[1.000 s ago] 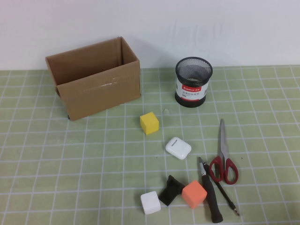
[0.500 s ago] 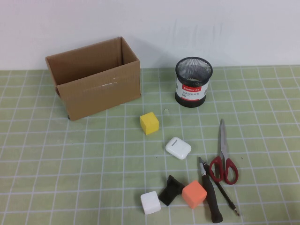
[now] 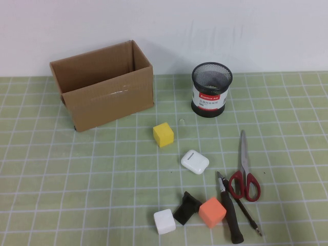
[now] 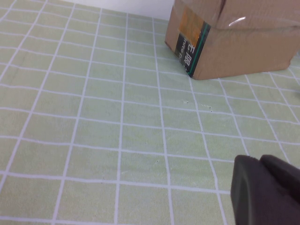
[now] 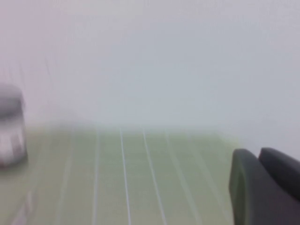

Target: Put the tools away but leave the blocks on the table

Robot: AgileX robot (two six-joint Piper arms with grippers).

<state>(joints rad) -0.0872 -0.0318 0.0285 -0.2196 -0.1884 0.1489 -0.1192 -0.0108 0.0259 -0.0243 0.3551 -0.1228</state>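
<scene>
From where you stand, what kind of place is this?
Probably a tabletop test bench: a green grid mat against a plain white wall, with a cardboard box, a mesh pen cup and scissors. Neither gripper appears from above.

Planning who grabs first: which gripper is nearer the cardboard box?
Left. The left gripper hovers over bare mat with the cardboard box close ahead in its wrist view. The right gripper faces the wall, only the mesh cup at its view's edge.
</scene>
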